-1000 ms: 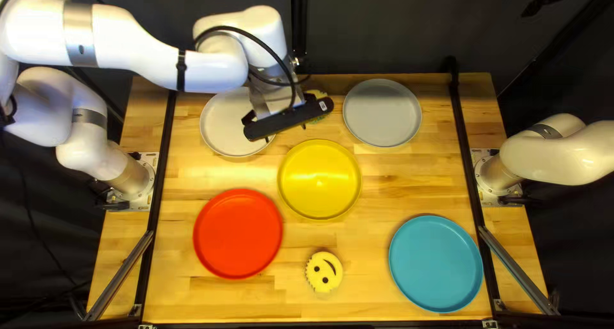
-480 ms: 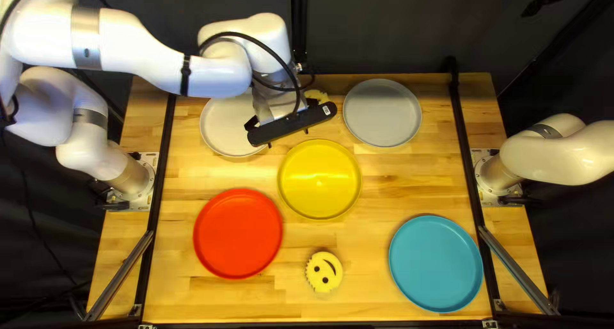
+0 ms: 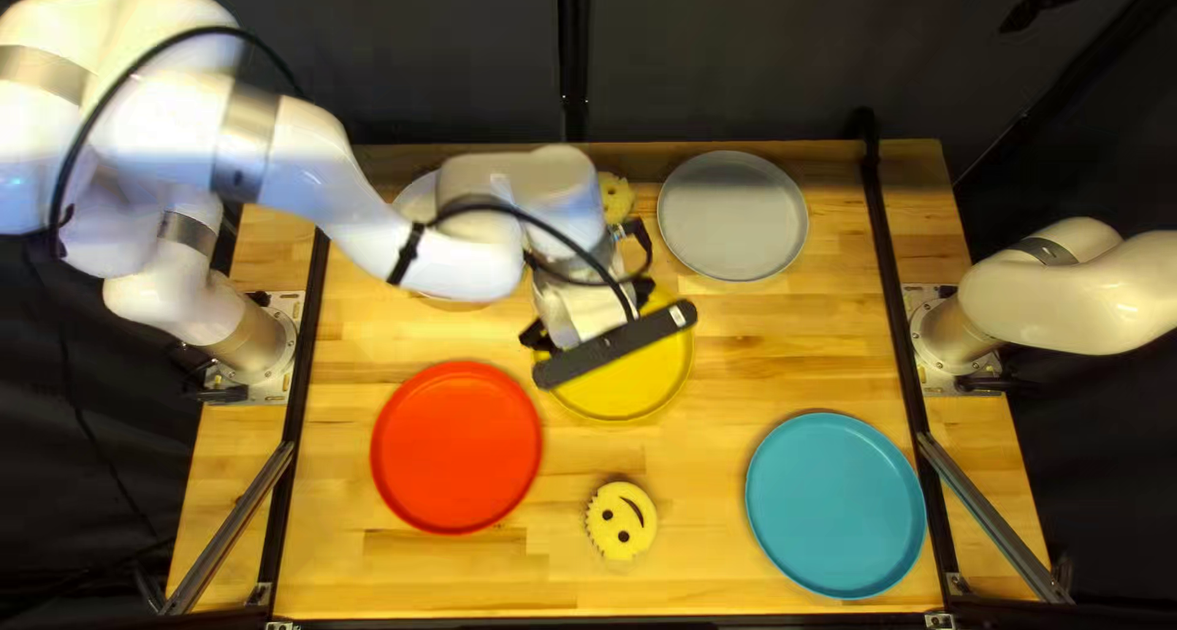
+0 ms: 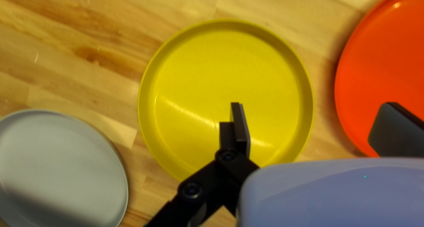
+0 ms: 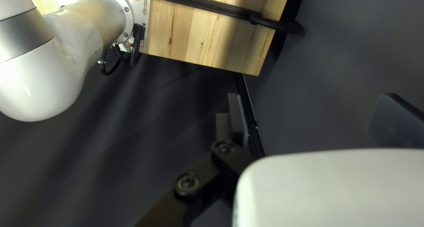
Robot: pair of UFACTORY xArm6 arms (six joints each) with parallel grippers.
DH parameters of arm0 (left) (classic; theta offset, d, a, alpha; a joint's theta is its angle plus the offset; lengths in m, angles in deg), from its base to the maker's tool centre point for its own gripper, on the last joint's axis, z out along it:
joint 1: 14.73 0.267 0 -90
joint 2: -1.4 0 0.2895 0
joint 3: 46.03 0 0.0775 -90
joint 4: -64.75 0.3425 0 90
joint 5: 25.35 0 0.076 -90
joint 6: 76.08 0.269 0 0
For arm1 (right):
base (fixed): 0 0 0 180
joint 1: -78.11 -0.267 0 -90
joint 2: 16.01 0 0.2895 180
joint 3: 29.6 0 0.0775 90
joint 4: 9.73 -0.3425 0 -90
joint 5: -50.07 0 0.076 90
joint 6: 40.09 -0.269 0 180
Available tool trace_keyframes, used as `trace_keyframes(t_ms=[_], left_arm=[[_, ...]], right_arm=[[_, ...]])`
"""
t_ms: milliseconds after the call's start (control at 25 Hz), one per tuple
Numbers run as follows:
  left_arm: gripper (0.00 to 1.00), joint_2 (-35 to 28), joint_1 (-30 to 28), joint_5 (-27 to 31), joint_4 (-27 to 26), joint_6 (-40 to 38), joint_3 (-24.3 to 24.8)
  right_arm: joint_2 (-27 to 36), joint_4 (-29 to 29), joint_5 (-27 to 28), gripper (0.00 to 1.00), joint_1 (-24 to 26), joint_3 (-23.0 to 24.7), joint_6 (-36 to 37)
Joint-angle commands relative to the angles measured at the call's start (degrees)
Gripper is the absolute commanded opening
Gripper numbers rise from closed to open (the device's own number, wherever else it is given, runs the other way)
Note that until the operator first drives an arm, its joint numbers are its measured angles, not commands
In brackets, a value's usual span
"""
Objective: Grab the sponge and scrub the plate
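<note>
My left gripper (image 3: 616, 343) hangs above the yellow plate (image 3: 632, 379), hiding part of it. In the left wrist view that gripper (image 4: 316, 123) is open with nothing between its fingers; one finger overlaps the yellow plate (image 4: 221, 77), the other the red plate (image 4: 384, 68). A smiley-faced yellow sponge (image 3: 622, 521) lies on the wood near the table's near edge. A second yellow sponge (image 3: 616, 197) shows at the far side, beyond the left arm. Past the far edge, my right gripper (image 3: 1045, 3) is partly visible; the right wrist view shows this gripper (image 5: 313, 119) open and empty.
A red plate (image 3: 456, 447) and a blue plate (image 3: 835, 505) lie toward the near side. The grey plate (image 3: 733, 216) sits far right of the yellow one. The left arm mostly covers a white plate (image 3: 419, 197). Black rails (image 3: 893, 287) run along both sides.
My left arm has moved from beside the far sponge toward the near edge and slightly right, over the yellow plate. More of the far sponge shows. The right arm and the near sponge are unmoved.
</note>
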Motion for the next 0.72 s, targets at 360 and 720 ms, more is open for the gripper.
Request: trace_keyframes(t_ms=[360,720], left_arm=[[1.0,5.95,-11.07,-16.54,14.06,-11.38,3.49],[1.0,9.67,-13.2,-16.8,19.67,-18.64,0.72]], right_arm=[[0.0,0.0,0.0,1.0,0.0,0.0,0.0],[0.0,0.0,0.0,1.0,0.0,0.0,0.0]])
